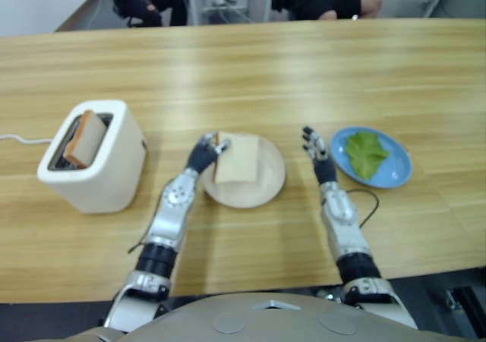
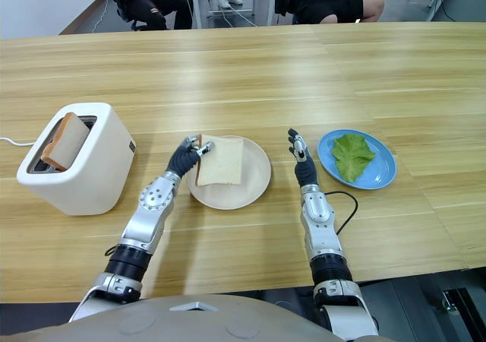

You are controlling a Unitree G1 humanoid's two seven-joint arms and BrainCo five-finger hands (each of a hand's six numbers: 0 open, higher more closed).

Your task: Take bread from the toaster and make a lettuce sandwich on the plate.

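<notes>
At the centre of the frame, the bread slice [image 2: 222, 161] is held over the tan plate [image 2: 228, 201]. The left robot hand [image 2: 182, 158] is at its left edge, fingers drawn together on the upper left corner; it looks like a pinch on the crust. The right robot hand [image 2: 302, 159] stands just right of the plate, fingers spread and upright, holding nothing.

A second slice [image 2: 64, 140] stands up out of the toaster [image 2: 80, 163] at the left of the tabletop [image 2: 228, 76]. The lettuce leaf [image 2: 351, 154] sits on a blue plate [image 2: 380, 176] at the right.

The bread is probably light and soft, so it would dent under a hard squeeze; the firmer crust edge is the best place to hold it. The lettuce is likely limp, thin and easily torn. It is best pinched gently near its thicker rib and lifted slowly, since it will droop.
</notes>
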